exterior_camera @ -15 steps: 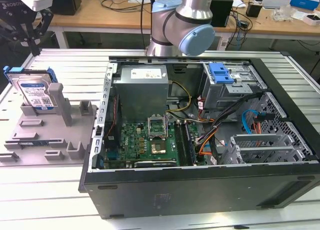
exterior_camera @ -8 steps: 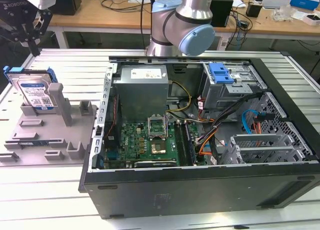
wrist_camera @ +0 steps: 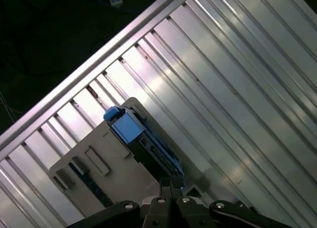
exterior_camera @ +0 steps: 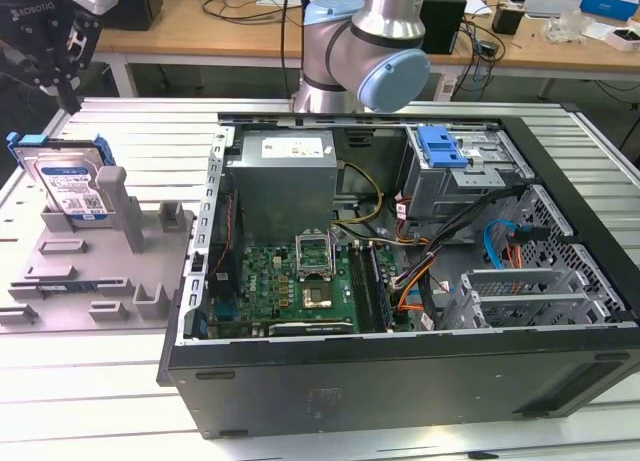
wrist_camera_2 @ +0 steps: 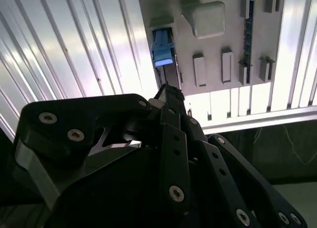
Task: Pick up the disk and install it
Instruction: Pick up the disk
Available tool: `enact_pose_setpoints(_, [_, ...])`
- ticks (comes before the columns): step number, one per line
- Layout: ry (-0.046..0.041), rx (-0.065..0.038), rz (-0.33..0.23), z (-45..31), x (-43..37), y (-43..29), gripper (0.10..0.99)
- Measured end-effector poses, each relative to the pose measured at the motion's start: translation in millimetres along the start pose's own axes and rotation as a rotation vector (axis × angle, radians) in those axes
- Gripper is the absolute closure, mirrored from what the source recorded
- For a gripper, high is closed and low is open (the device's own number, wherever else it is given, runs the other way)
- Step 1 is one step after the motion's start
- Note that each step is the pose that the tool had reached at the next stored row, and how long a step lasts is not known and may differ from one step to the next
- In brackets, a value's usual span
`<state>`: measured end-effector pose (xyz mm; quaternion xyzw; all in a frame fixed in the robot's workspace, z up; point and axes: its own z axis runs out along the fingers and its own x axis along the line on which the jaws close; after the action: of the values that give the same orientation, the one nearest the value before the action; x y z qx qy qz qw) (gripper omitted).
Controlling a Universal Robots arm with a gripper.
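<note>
The disk [exterior_camera: 70, 184], silver with a white-and-blue label and a blue frame, stands on edge in a slot of the grey holder [exterior_camera: 100, 271] at the exterior view's left. My black gripper [exterior_camera: 72, 101] hangs above the disk's far upper edge, apart from it, its fingers drawn together with nothing between them. Both wrist views look down past the shut fingertips [wrist_camera_2: 167, 93] [wrist_camera: 171, 184] onto the disk's blue-capped top edge [wrist_camera_2: 163, 52] [wrist_camera: 130, 128] and the holder [wrist_camera_2: 237, 35] [wrist_camera: 99, 163].
An open computer case [exterior_camera: 560, 371] lies at the exterior view's right, with a grey power supply [exterior_camera: 285, 181], a motherboard [exterior_camera: 300, 281], loose cables and a drive cage with a blue latch [exterior_camera: 443, 146]. The arm's base [exterior_camera: 365, 41] rises behind it. Ribbed aluminium table [exterior_camera: 150, 121] surrounds the holder.
</note>
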<state>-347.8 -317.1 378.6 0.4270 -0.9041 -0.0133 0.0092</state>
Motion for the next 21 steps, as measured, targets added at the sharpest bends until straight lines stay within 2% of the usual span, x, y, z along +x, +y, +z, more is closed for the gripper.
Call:
enact_pose_setpoints(3, [0.0018,0.000,-0.058,0.3,0.0,0.0,0.980])
enact_pose_setpoints(7, [0.0052,0.001,-0.162,0.9,0.0,0.0,0.980])
enact_pose_setpoints(19, [0.0129,0.002,-0.404,2.2,0.0,-0.1,0.980])
enact_pose_setpoints(20, [0.0142,0.002,-0.444,2.3,0.0,-0.1,0.980])
enact_pose_setpoints(21, [0.0147,0.002,-0.461,2.4,0.0,-0.1,0.980])
